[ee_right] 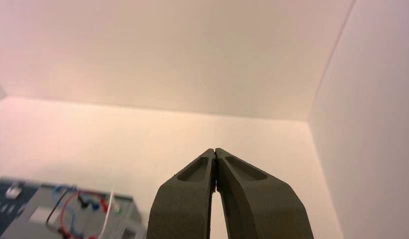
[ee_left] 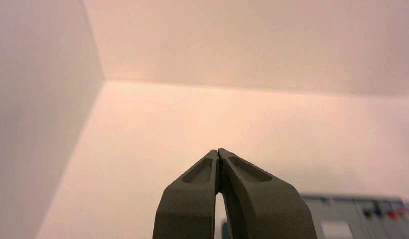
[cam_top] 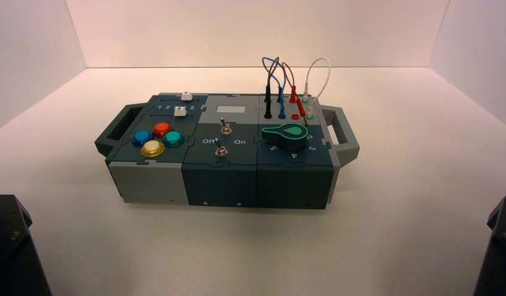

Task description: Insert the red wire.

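The red wire (cam_top: 287,71) loops above the box's (cam_top: 225,179) far right corner. One of its red plugs (cam_top: 293,94) stands upright in the back row of sockets. Its other red plug (cam_top: 301,110) leans tilted beside a red socket (cam_top: 294,116); whether its tip sits in a socket I cannot tell. The right wrist view shows the red wire (ee_right: 68,204) as a blurred loop far off. My left gripper (ee_left: 219,152) is shut and empty, away from the box. My right gripper (ee_right: 214,151) is also shut with nothing in it. Both arms are moving, the left arm (cam_top: 10,246) and the right arm (cam_top: 500,246).
Beside the red wire stand a black plug (cam_top: 268,106), blue plugs (cam_top: 281,105) and a white wire (cam_top: 318,68). A teal knob (cam_top: 291,134) sits in front of the sockets. Two toggle switches (cam_top: 222,139) are mid-box, coloured buttons (cam_top: 155,138) on the left. White walls enclose the table.
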Robot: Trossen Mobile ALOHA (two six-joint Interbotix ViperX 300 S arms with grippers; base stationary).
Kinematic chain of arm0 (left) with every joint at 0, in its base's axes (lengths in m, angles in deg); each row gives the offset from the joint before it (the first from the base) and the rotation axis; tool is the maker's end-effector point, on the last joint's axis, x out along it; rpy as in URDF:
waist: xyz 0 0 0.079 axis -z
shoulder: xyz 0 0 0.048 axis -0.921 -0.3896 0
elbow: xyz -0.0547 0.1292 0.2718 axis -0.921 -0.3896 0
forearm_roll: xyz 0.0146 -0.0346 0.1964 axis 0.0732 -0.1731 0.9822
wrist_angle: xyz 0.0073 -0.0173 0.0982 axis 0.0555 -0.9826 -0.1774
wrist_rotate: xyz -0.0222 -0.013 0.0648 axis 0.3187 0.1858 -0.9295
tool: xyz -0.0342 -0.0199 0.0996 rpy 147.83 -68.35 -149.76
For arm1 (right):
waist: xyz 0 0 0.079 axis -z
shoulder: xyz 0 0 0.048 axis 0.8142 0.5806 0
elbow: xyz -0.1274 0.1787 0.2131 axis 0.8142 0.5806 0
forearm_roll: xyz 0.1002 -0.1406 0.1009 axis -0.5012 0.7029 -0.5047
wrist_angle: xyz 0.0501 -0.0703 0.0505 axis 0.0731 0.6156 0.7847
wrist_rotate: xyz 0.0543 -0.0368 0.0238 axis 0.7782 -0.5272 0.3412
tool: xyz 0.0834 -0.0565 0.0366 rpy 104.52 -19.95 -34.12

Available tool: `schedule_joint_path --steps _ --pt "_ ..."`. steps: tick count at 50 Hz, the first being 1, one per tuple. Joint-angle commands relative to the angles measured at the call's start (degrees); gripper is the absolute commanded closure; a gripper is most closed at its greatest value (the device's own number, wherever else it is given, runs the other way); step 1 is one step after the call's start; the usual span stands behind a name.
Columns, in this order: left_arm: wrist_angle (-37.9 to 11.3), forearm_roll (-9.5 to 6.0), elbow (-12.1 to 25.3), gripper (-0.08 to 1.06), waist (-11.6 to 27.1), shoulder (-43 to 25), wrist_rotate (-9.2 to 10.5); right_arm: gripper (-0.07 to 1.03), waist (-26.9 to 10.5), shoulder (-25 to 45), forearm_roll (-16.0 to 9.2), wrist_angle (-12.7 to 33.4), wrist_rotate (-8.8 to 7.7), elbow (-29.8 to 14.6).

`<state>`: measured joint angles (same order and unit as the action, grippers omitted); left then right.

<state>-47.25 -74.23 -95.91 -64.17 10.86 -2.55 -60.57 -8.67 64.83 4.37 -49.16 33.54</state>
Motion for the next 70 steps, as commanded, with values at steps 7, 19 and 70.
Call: schedule_joint_path --steps 7,19,70 --pt "-6.2 0.0 2.2 1.01 7.3 -0.9 -0.35 0.98 -6.0 4.7 -0.3 4.6 0.0 -2.5" --pt "-7.9 -0.18 2.0 1.01 15.3 -4.4 -0.26 0.9 -12.7 12.0 -1.9 10.1 -0.18 -3.1" --pt "-6.0 -0.26 3.5 1.01 25.0 -15.6 -0.26 0.46 -31.1 61.3 -2.9 21.8 -3.34 -24.6"
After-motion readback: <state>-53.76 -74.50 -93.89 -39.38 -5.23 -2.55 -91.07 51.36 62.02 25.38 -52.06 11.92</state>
